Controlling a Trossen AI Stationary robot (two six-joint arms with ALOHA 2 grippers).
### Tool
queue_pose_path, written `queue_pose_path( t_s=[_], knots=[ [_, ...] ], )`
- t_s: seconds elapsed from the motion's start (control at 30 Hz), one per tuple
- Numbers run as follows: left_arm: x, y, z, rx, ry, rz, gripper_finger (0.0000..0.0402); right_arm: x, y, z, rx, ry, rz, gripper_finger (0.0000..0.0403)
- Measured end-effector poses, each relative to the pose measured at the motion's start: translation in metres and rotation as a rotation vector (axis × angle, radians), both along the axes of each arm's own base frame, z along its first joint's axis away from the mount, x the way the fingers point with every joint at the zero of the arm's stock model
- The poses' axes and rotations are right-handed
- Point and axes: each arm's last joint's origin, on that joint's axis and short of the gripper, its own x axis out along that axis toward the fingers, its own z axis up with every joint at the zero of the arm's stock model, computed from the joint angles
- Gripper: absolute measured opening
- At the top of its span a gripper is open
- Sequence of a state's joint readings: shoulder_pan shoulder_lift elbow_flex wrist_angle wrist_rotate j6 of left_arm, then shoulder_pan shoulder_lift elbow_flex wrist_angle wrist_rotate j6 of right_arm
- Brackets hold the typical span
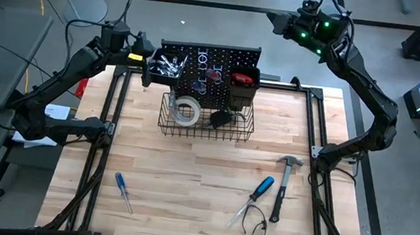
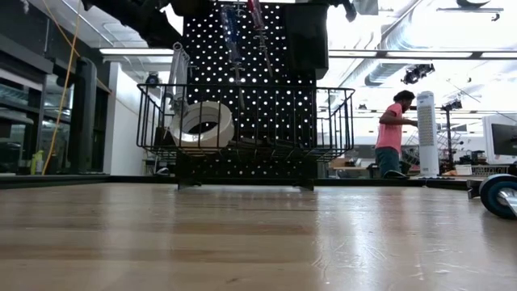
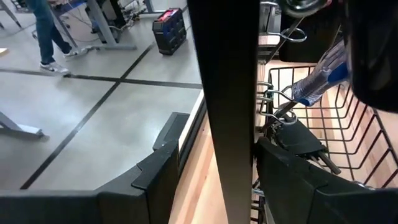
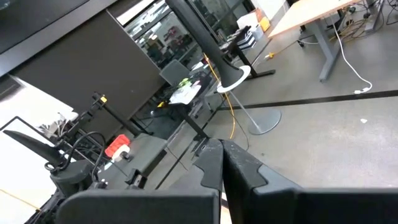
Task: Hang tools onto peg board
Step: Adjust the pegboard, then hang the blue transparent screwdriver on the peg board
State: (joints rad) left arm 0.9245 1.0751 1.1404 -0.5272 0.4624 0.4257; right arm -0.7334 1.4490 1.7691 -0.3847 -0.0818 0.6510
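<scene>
From above, the left gripper (image 1: pixel 147 62) sits at the peg board (image 1: pixel 220 56) by its wrench bin; the claw hammer (image 1: pixel 283 184), stiff and head-heavy, lies well in front — best gripped near the head. At table height, the tape roll (image 2: pixel 202 123) leans in the basket. Left fingers (image 3: pixel 155 180) straddle the board's edge, apart. The right gripper (image 4: pixel 221 163) — clear of the board — is closed, empty.

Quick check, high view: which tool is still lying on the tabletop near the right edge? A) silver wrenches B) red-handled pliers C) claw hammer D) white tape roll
C: the black-handled claw hammer lies flat on the wooden table at its right side, while the white tape roll sits in the wire basket and the silver wrenches are in the left bin on the peg board.
</scene>
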Motion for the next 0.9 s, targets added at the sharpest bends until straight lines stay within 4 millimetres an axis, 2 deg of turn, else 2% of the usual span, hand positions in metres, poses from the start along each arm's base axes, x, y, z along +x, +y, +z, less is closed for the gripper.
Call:
queue_pose_path(
  t_s=[0.33, 0.7, 0.9],
  knots=[
    [-0.009, -0.011, -0.001, -0.073, 0.027, 0.014, 0.0195, 0.000, 0.000, 0.000, 0.002, -0.002, 0.000, 0.0001],
    [-0.021, -0.023, 0.006, -0.029, 0.043, 0.105, 0.0195, 0.000, 0.000, 0.000, 0.002, -0.002, 0.000, 0.0001],
    [-0.032, -0.039, 0.006, -0.193, 0.010, 0.144, 0.0195, 0.000, 0.000, 0.000, 0.000, 0.000, 0.000, 0.0001]
  ],
)
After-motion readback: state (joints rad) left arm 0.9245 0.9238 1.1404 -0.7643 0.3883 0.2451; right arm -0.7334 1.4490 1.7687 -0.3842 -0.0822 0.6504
